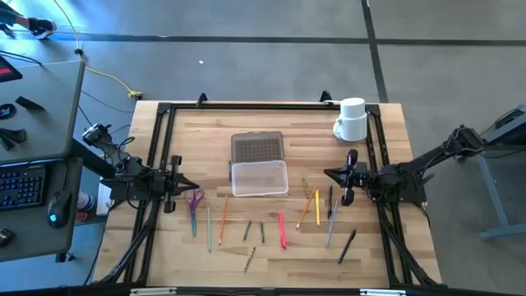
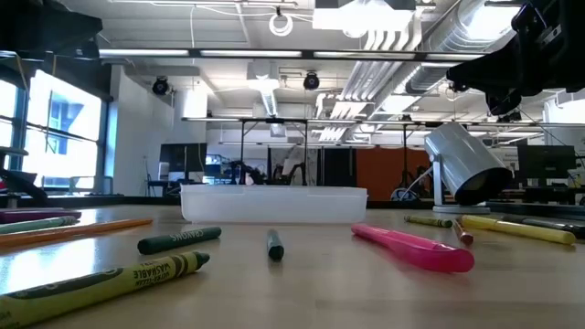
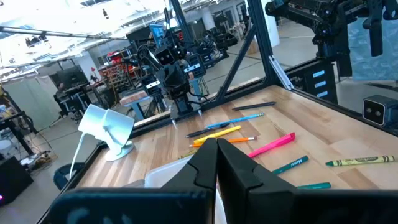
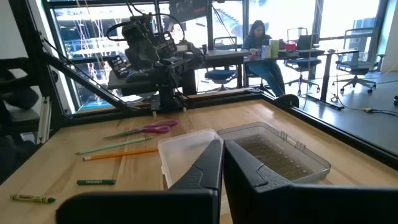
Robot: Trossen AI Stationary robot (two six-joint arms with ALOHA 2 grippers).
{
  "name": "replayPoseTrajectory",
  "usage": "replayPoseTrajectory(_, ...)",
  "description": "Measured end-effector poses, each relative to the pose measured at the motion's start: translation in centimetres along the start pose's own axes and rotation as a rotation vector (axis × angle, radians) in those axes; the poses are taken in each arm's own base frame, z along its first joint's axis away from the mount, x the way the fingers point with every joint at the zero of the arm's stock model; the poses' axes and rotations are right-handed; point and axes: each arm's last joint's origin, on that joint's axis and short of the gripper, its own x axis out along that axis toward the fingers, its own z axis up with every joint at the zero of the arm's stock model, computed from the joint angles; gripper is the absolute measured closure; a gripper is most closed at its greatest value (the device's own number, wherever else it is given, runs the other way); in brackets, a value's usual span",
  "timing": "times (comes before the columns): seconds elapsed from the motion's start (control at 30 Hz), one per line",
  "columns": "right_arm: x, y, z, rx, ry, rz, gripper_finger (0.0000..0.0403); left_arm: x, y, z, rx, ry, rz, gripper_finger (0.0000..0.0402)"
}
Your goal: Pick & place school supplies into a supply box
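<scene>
Showing lid (image 1: 257, 147) hinged open (high view only), box (image 1: 260, 178) clear.

The supply box (image 1: 260, 177) lies mid-bench (image 1: 205, 123) with its lid (image 1: 257, 147) folded open behind it. Scissors (image 1: 194, 204) lie to its left, pens and pencils (image 1: 316, 205) to its right (some in front too). The mug (image 1: 352, 119) stands at the back right.

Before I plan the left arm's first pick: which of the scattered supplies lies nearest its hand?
The purple-handled scissors, just right of the left hand. They are the only item with looped handles; the green pencil and orange pencil lie farther along.
</scene>
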Motion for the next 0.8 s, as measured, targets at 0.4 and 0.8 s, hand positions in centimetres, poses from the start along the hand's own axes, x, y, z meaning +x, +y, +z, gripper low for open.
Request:
replayPoseTrajectory(0.4,0.0,0.0,0.0,0.0,0.0,0.0,0.0402,0.0,0.0,0.0,0.0,0.0,0.0,0.0355)
replayPoseTrajectory(0.8,0.0,0.0,0.0,0.0,0.0,0.0,0.0402,0.0,0.02,0.0,0.027,0.002,0.006,0.0355)
